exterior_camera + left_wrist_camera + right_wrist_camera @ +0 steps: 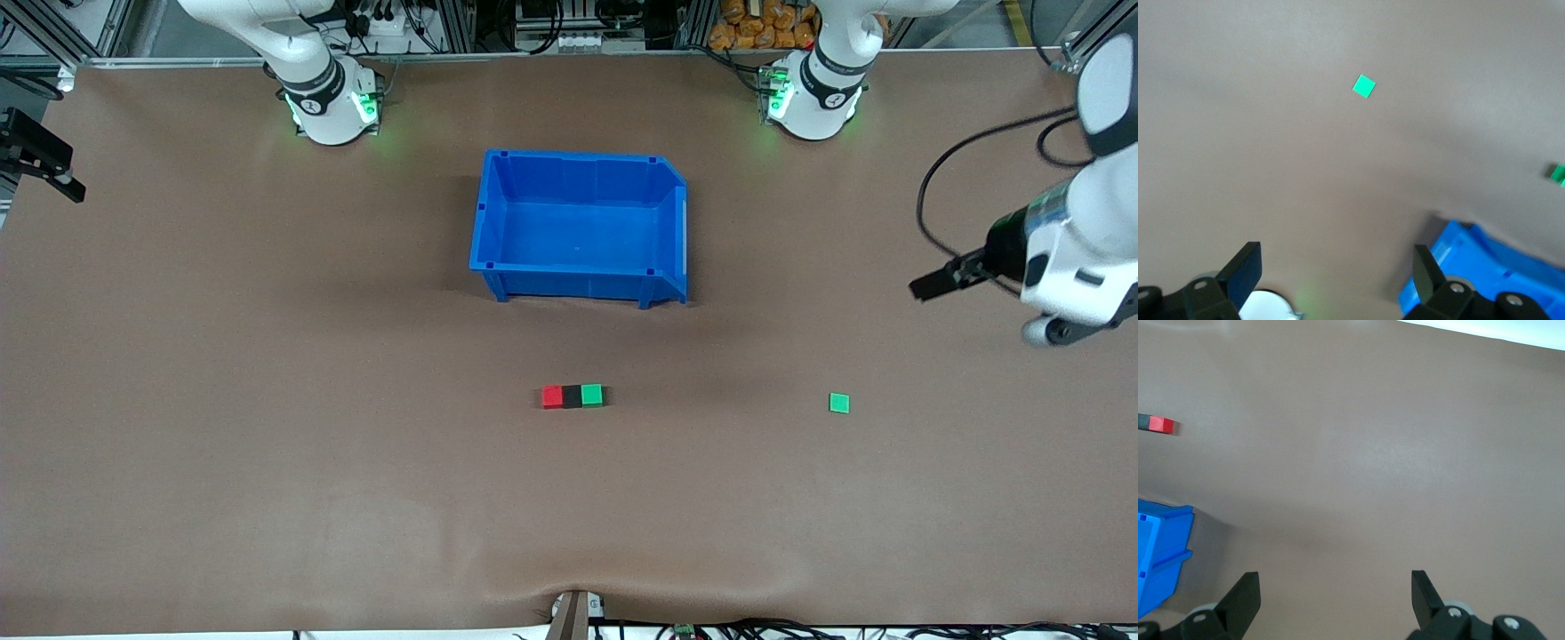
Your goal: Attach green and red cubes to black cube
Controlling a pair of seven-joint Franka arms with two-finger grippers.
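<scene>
Red cube (552,396), black cube (572,396), green cube (592,395) touch in a row near the bin (582,169). My left gripper (1335,273) and right gripper (1333,597) hang apart, holding nothing.

Even, bright overhead light; soft shadows pool under the blue bin (582,222) on the table (267,444). Both wrist views look hazier, with blurred near edges, some glare

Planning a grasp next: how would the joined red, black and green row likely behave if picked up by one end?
The row lies flat with three cubes flush, so it probably will not roll. Gripped at the red cube alone, it may sag or split at a joint; what holds them is not visible. The small cubes look light and rigid.
</scene>
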